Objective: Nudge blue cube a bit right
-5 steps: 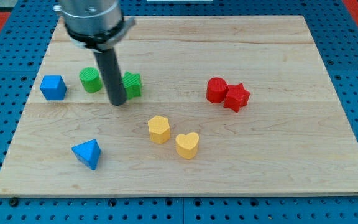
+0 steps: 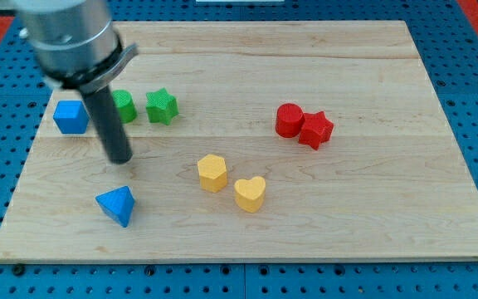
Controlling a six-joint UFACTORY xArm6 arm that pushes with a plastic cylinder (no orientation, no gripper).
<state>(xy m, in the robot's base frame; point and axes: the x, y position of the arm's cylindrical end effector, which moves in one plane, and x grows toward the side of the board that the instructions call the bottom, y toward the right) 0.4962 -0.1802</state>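
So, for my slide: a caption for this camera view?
My tip rests right of and below the blue cube, apart from it, above the blue pyramid.

My tip (image 2: 120,159) sits on the light wooden desk (image 2: 372,208), right of and nearer than the blue cube (image 2: 70,117), not touching it. Blue pyramid-like block (image 2: 116,204) lies nearer, just below the tip. The rod partly hides the green cylinder (image 2: 124,106); green star (image 2: 161,107) beside it. Red cylinder (image 2: 289,120) touches red star (image 2: 315,129) on the right. Yellow hexagonal block (image 2: 212,173) and yellow heart (image 2: 250,193) mid-desk.

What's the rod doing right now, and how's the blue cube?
My tip on the board, right of and below blue cube, not touching. Cube at board's left edge. Green cylinder sits right of the cube.
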